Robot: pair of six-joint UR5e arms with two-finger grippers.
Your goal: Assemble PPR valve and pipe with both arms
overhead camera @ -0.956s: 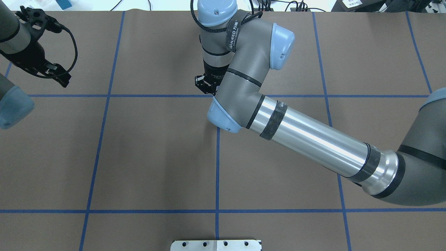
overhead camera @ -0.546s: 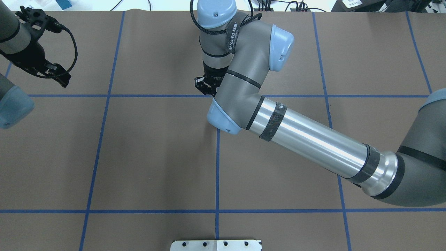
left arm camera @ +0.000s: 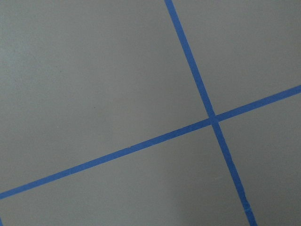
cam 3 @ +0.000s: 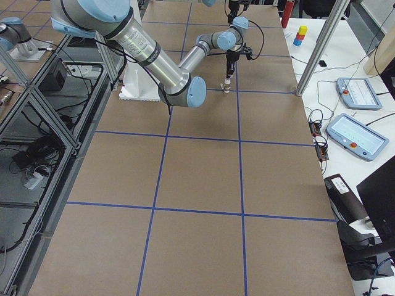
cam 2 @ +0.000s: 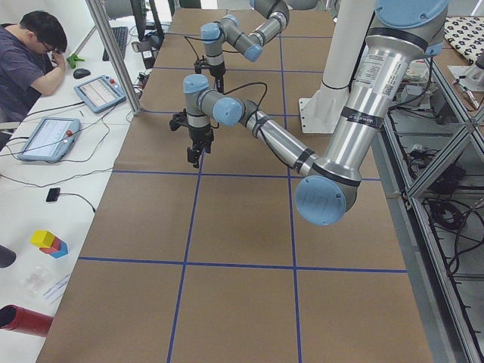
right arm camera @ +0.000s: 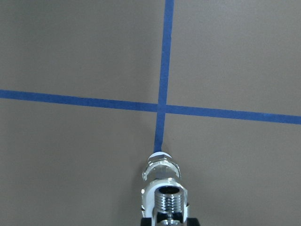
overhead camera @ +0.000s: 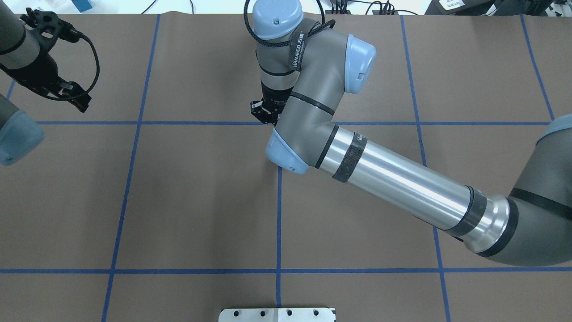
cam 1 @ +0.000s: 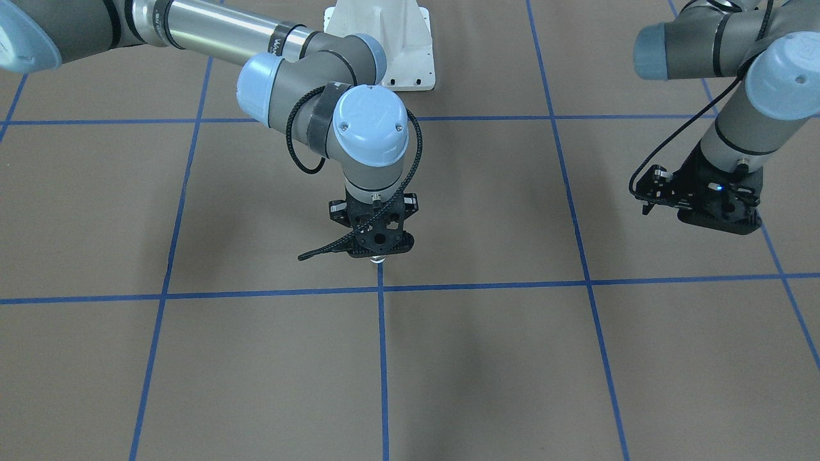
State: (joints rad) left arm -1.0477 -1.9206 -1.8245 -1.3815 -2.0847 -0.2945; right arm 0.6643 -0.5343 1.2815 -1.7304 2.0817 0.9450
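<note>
My right gripper [cam 1: 378, 255] points straight down over a crossing of blue tape lines and is shut on a small part. In the right wrist view this is the white PPR valve [right arm camera: 161, 165] with a silvery band, joined to the chrome threaded pipe [right arm camera: 167, 197] with its dark bore. The part [cam 3: 226, 87] hangs close over the table; I cannot tell whether it touches. In the overhead view my forearm hides it. My left gripper [overhead camera: 79, 99] hovers empty at the table's far left [cam 1: 648, 203]; it is open.
The brown table cover carries a grid of blue tape lines [overhead camera: 279, 214]. The white robot base plate [overhead camera: 277, 314] sits at the near edge. An operator [cam 2: 26, 60], tablets and coloured blocks [cam 2: 49, 242] are beside the table's far side.
My right arm's elbow and wrist have shifted slightly; the gripper stays over the same tape crossing. The left arm has not moved.
</note>
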